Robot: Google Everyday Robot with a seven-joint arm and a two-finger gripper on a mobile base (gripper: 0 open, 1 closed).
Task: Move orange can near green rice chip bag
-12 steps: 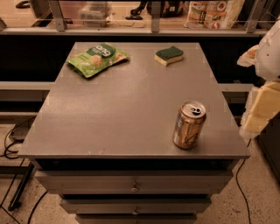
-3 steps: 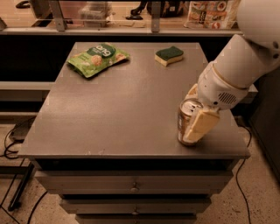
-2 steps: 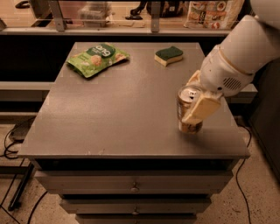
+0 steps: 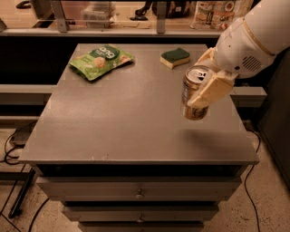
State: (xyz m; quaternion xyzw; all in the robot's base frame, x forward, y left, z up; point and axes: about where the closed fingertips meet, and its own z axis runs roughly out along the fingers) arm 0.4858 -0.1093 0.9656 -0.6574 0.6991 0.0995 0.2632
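The orange can (image 4: pixel 192 93) hangs upright in the air above the right part of the grey table (image 4: pixel 118 118), its silver top showing. My gripper (image 4: pixel 205 81) is shut on the can, with one pale finger (image 4: pixel 212 90) across its near side. The white arm comes in from the upper right. The green rice chip bag (image 4: pixel 100 60) lies flat at the table's back left, far from the can.
A yellow sponge with a green top (image 4: pixel 175 57) lies at the back of the table, just behind the can. Drawers (image 4: pixel 138 192) sit under the table front. A shelf with boxes (image 4: pixel 213 13) runs behind. Cables lie on the floor at left.
My gripper closed on the orange can at the table's right front, then lifted it off the surface and carried it a little back.
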